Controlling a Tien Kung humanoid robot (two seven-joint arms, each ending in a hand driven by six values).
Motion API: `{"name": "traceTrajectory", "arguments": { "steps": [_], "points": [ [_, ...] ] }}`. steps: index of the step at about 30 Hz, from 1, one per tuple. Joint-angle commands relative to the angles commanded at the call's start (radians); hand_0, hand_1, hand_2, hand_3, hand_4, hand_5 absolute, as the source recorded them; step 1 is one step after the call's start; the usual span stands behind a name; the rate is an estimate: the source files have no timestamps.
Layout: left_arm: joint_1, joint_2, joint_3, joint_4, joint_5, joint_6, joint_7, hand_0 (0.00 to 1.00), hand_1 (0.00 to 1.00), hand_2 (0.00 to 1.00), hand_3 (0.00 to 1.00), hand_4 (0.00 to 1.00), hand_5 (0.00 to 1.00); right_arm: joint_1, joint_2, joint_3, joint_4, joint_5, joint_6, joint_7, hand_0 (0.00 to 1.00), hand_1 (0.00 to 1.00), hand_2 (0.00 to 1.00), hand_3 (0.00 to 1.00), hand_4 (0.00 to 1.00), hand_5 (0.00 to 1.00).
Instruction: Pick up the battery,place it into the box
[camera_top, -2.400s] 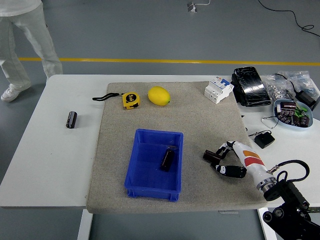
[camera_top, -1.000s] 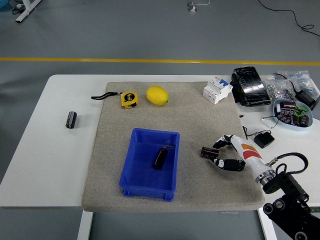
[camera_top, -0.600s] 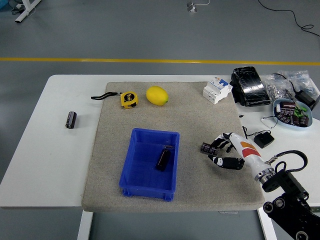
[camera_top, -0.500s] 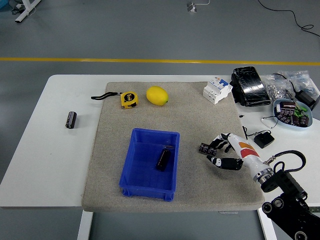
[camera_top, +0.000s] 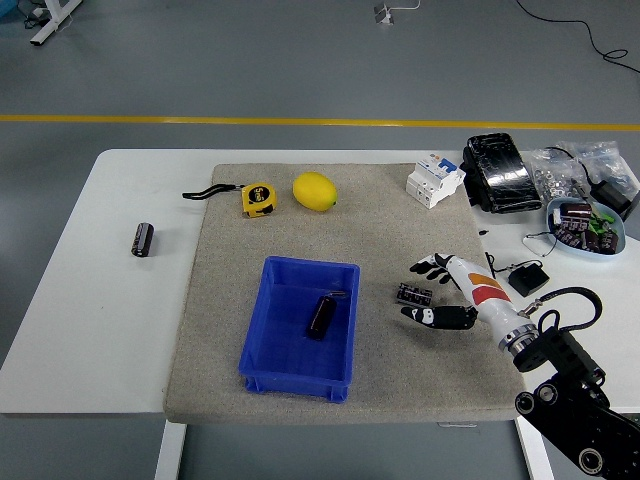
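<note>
A small dark battery (camera_top: 413, 294) lies on the grey mat (camera_top: 380, 225) just right of the blue box (camera_top: 262, 345). My right hand (camera_top: 428, 292) reaches in from the lower right. Its fingers (camera_top: 432, 266) are spread above the battery and its thumb (camera_top: 430, 317) lies below it, with a gap on both sides. Inside the blue box lies another dark battery (camera_top: 320, 316). A third dark battery (camera_top: 144, 239) rests on the white table (camera_top: 110, 310) at the far left. My left arm is out of view.
A yellow tape measure (camera_top: 257, 197) and a lemon (camera_top: 314, 190) sit at the mat's back. A white breaker (camera_top: 436, 179), a black pouch (camera_top: 500, 171), a dish of parts (camera_top: 585, 226) and a small black adapter (camera_top: 527, 278) crowd the right side.
My right hand has slid forward and left until its fingers and thumb straddle the battery, and they have spread wider. The person at the far left has left the view.
</note>
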Motion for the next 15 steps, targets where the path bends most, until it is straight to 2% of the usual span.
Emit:
{"name": "traceTrajectory", "arguments": {
  "steps": [8,9,14,15],
  "points": [
    [-0.007,-0.001,0.002,-0.001,0.005,-0.002,0.001,0.737,0.674,0.702,0.63,0.676,0.636,0.008,0.029,0.0,-0.041,0.016,-0.027,0.012,0.55,0.594,0.639,0.626,0.968,0.242],
    [-0.007,-0.001,0.003,-0.001,0.004,-0.002,0.0,0.737,0.674,0.703,0.63,0.674,0.635,0.009,0.033,0.0,-0.049,0.019,-0.033,0.014,0.474,0.546,0.583,0.571,0.933,0.231],
    [-0.008,-0.002,0.006,-0.002,0.003,-0.003,0.0,0.737,0.674,0.703,0.63,0.674,0.635,0.017,0.052,-0.004,-0.094,0.033,-0.049,0.024,0.474,0.546,0.583,0.571,0.933,0.231],
    [-0.008,-0.002,0.007,-0.003,0.003,-0.004,0.0,0.737,0.675,0.703,0.629,0.675,0.635,0.019,0.056,-0.007,-0.103,0.037,-0.051,0.027,0.438,0.514,0.533,0.536,0.896,0.202]
  ]
}}
